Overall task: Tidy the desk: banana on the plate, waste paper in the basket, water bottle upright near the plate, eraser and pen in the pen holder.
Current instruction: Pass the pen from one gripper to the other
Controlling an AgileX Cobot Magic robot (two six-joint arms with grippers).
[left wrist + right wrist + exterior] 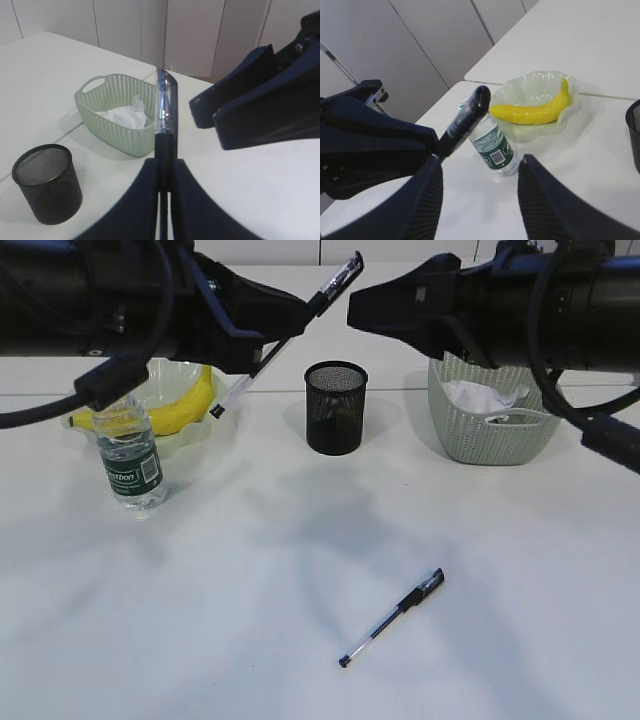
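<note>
I see the desk (520,590) stretching white across the whole scene. At the far right of it stands the basket (490,425), with crumpled waste paper (480,395) lying inside. At the far left sits the plate (190,430), and the banana (185,410) lies in it. The water bottle (130,462) stands upright just in front of the plate, on its near left side, cap on. The pen holder (336,407) stands at the far middle, between plate and basket; I cannot tell from here whether anything is in it.

My left gripper (275,325) hangs above the desk, left of and higher than the pen holder, its fingers clamped together on a pen (290,335). That pen is tilted: its dark capped end points up and right, over the holder's side, and its tip points down and left toward the plate. My right gripper (477,192) hovers high just right of the pen holder, facing the left one across the holder; its fingers stand apart with nothing between them, and in the right wrist view the pen's dark end shows beyond their gap.

A second pen (392,618) lies flat on the near middle of the desk, angled, well apart from everything else.
</note>
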